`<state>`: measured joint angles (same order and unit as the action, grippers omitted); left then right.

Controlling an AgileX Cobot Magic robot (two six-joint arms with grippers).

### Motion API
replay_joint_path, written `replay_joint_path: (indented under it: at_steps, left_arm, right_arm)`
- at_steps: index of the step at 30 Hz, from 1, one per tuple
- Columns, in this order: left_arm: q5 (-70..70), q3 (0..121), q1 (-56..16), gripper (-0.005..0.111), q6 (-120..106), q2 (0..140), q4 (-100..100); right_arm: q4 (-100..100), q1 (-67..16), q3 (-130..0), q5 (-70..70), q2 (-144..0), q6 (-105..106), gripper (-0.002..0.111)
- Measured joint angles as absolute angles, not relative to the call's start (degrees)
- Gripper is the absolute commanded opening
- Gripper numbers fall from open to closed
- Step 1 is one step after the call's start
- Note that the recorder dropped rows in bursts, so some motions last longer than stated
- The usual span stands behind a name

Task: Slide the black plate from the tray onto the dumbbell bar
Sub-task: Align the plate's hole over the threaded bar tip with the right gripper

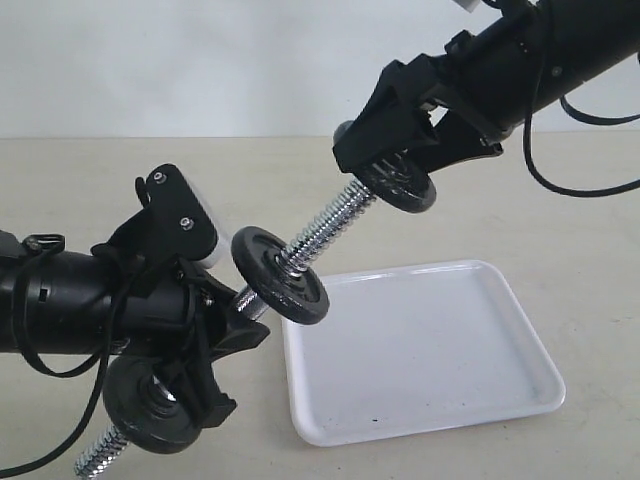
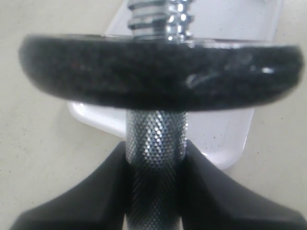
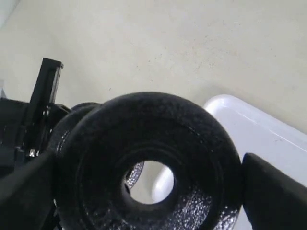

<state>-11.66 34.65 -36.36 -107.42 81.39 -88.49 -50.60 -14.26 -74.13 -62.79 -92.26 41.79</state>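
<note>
**Black plate held at the tip of the tilted bar**

The black plate (image 1: 408, 186) is seen at about 1 o'clock in the exterior view, raised well above the tray (image 1: 430, 350). It is clamped by its rim between the widely spread fingers of the right gripper (image 1: 400, 172). It is a flat round disc of black metal with a pebbled cast finish, a rounded edge and a raised ring about its central hole. In the right wrist view (image 3: 144, 120) pale table and tray are seen through that hole. Its face is met by the threaded upper end of the dumbbell bar (image 1: 330, 225); the tip has not yet entered the hole.

The bar is held tilted, rising toward 1 o'clock. It is gripped at its diamond-knurled chrome middle by the left gripper (image 1: 222, 350), whose black fingers (image 2: 81, 196) are closed narrowly against it on both sides. A mounted disc (image 1: 282, 276) of the same black finish is carried just above that grip. A second disc (image 1: 150, 405) is carried below it at 8 o'clock, with coarse bright thread beyond. The tray, white, smooth and shallow with rounded corners, is laid on the beige table (image 1: 560, 220) at 5 o'clock.
</note>
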Motion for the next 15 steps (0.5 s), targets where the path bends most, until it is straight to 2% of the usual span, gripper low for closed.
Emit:
replay_joint_path:
  at_steps: [15]
  left_arm:
    - [-13.7,34.6,-36.4,0.004,-108.5,81.4,-88.2]
  right_arm:
    - [-51.6,-14.3,-74.1,-64.4,-92.3,42.3,0.000]
